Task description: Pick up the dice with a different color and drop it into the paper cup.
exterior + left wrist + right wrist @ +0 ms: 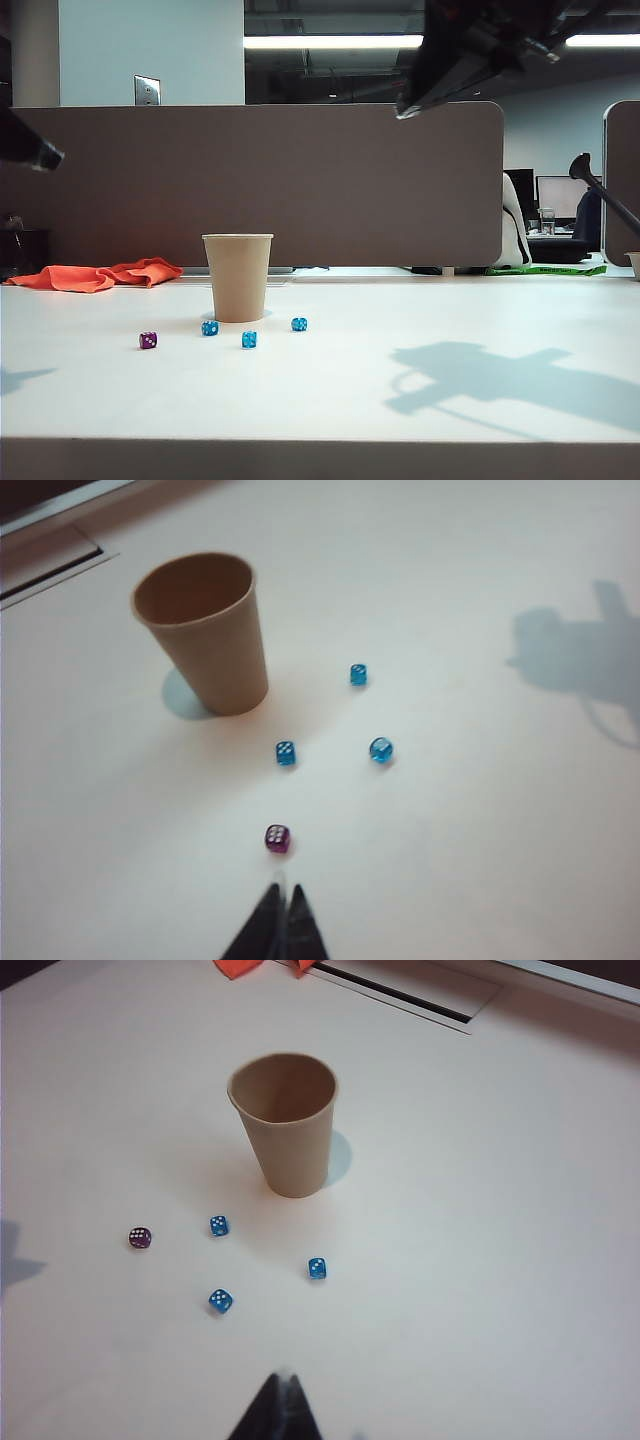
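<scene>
A white counter (420,310) carries the upright paper cup (238,277), three blue dice (249,339) near its base and the purple die (148,340) further left. The left pincer (283,900) hangs high above the counter, to the left of the purple die (277,838), closed and empty. The right pincer (283,1385), also closed and empty, hangs over the counter apart from the dice.

— What's on that white table (420,310) besides the job itself?

— Three small see-through blue dice (249,340), all resting on the tabletop, set apart from one another in a loose cluster toward the left half of the table. None of them touch.

— And at the back?

— A crumpled orange cloth (95,275) lies at the table's far left edge, just in front of the grey-brown partition (300,180) that runs along the far side of the table. Beyond the table's far right corner there's a monitor (558,195) on another desk and a strip of something green (548,269) near that edge.
</scene>
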{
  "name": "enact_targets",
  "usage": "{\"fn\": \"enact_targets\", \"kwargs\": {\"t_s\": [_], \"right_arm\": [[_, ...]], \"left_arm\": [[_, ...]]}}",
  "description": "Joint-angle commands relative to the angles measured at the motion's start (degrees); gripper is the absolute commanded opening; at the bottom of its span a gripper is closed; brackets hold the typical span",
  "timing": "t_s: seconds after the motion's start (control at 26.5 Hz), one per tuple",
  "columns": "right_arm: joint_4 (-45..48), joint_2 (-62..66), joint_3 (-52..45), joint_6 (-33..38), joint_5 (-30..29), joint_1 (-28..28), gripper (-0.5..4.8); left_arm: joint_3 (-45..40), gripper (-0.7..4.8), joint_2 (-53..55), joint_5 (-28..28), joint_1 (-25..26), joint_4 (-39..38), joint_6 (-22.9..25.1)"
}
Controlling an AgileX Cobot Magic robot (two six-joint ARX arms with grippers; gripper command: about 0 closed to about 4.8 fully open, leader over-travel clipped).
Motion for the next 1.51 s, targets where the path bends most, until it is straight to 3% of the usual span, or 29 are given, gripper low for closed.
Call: {"fn": "enact_targets", "kwargs": {"t_s": [0.04,0.15,0.26,0.64,0.83,1.06,1.28,1.51], "right_arm": [[2.16,0.33,0.17,0.24,0.07,0.04,-0.05],[2.23,0.33,0.17,0.24,0.09,0.04,-0.05],[2.23,0.33,0.17,0.22,0.09,0.02,-0.05],[2.19,0.33,0.15,0.22,0.09,0.00,-0.05],[2.21,0.35,0.15,0.20,0.11,0.00,-0.05],[2.16,0.44,0.15,0.20,0.09,0.00,-0.05],[2.14,0.44,0.11,0.20,0.11,0.00,-0.05],[1.57,0.44,0.09,0.20,0.11,0.00,-0.05]], "left_arm": [[0.35,-0.06,2.38,0.17,0.00,2.71,0.26],[0.35,-0.06,4.55,0.20,0.00,4.85,1.44],[0.35,-0.06,7.52,1.81,0.00,6.08,9.35],[0.35,0.01,11.39,4.07,0.00,7.39,10.99],[0.33,1.19,11.54,3.80,0.00,8.09,15.17],[0.33,1.36,13.14,4.66,0.00,11.41,14.97],[0.33,1.35,19.41,12.17,0.00,13.05,9.42],[0.33,1.35,22.80,12.07,0.00,17.07,8.37]]}}
